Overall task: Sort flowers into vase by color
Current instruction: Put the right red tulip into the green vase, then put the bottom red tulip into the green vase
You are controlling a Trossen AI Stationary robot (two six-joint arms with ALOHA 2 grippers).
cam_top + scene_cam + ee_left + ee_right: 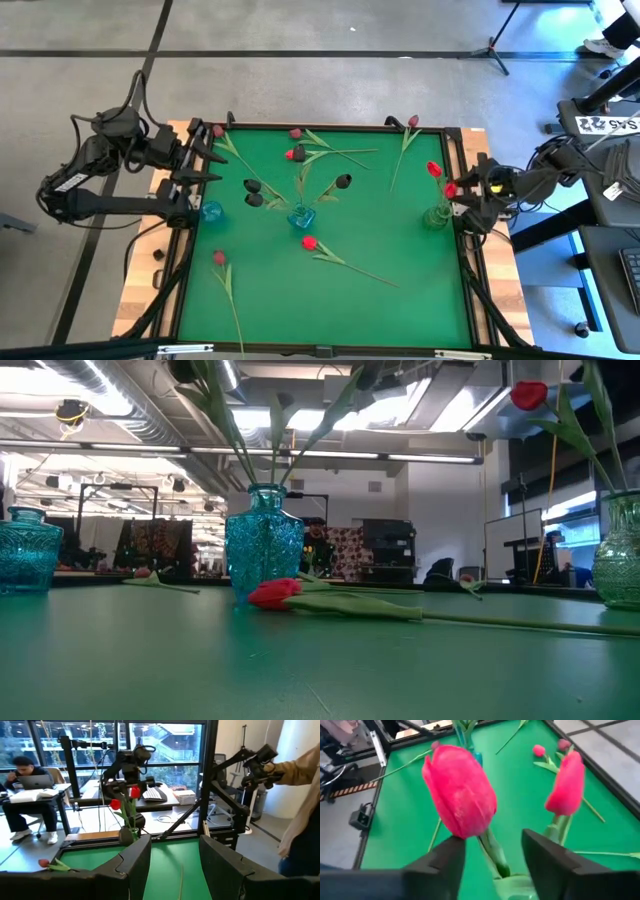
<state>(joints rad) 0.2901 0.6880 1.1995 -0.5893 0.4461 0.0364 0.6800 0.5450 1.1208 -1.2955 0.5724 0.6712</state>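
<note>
red tulip: head stands just ahead of the right gripper, its stem running down between the two fingers into the clear vase below.
jaws: parted, the stem between them — no pinch visible, so it looks let go.
second red tulip: just beside one finger, in the same vase.
risk: backing out crooked could snag the stem or a leaf and drag the flower out — or tip the vase.
left gripper: parted and holding nothing, waiting high over the mat's left edge.

Tulips scattered; some in vases
</note>
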